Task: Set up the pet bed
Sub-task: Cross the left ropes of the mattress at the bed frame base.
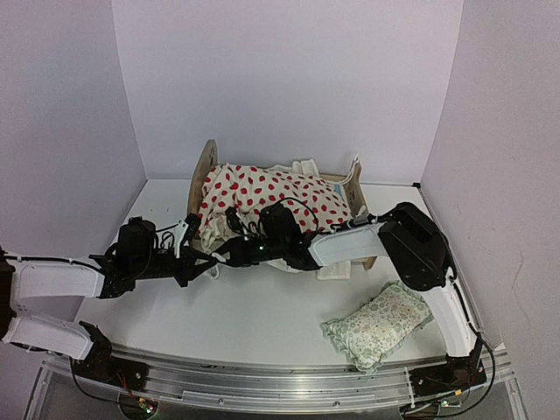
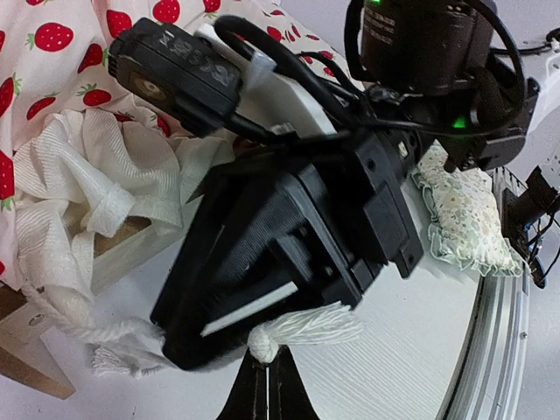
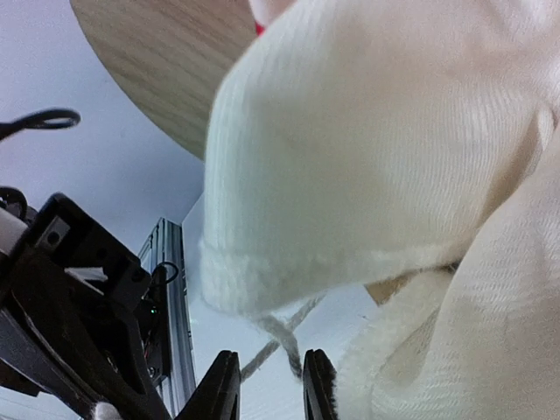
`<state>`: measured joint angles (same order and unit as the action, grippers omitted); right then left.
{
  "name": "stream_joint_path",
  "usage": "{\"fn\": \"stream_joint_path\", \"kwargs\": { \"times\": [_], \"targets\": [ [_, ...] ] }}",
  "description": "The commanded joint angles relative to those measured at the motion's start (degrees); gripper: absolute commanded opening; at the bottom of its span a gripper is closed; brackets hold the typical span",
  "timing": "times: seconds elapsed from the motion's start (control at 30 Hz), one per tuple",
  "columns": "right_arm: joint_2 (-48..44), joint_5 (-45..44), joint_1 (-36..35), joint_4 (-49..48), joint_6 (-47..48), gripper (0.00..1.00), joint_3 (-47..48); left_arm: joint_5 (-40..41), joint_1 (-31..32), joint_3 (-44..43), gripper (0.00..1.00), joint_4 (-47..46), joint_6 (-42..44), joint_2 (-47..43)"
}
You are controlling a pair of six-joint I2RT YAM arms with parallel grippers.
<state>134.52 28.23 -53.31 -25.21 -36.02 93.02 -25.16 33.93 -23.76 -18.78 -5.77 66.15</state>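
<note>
White tabletop [image 1: 262, 324] holds it all. At its back centre stands the pet bed [image 1: 207, 166], its wooden frame nearly buried under the cream red-dotted cushion [image 1: 262, 192]. A white ribbed cloth [image 2: 79, 175] spills over the frame's near side. The green floral pillow [image 1: 381, 325] lies on the table apart from the bed, beside your right arm. Both arms meet at the bed's near left corner. Your right gripper [image 3: 271, 389] has its jaws parted, with a thin cord [image 3: 278, 337] hanging toward the gap. Your left gripper [image 2: 265, 376] is pinched closed on the white tassel [image 2: 302, 331].
</note>
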Motion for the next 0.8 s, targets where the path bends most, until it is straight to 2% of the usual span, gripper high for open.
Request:
{"fn": "stream_joint_path", "kwargs": {
  "times": [0.0,0.1,0.17,0.43,0.6,0.77],
  "targets": [
    [-2.6,1.3,0.3,5.5,2.9,0.31,-5.3,-3.1,0.9,-6.1,0.0,-6.3,-1.2,3.8],
    [-4.6,-0.1,0.3,6.1,4.9,0.45,-7.7,-2.5,1.0,-7.4,0.0,-6.2,-1.1,5.5],
    [-5.7,-1.1,0.3,6.4,5.9,0.5,-9.4,-1.9,1.0,-7.9,0.0,-6.2,-0.9,6.1],
    [-7.0,-2.4,0.2,5.3,9.5,0.52,-13.8,-1.8,0.9,-13.4,0.0,-3.5,-0.4,10.7],
    [-9.4,-5.0,-0.6,-6.0,11.8,0.58,-20.9,-2.4,1.1,-15.5,0.01,-1.4,-0.7,12.5],
    [-7.6,-11.9,-2.0,-23.5,14.3,0.59,-25.9,-3.7,1.1,-15.6,0.01,1.2,-2.1,12.3]
  ]
}}
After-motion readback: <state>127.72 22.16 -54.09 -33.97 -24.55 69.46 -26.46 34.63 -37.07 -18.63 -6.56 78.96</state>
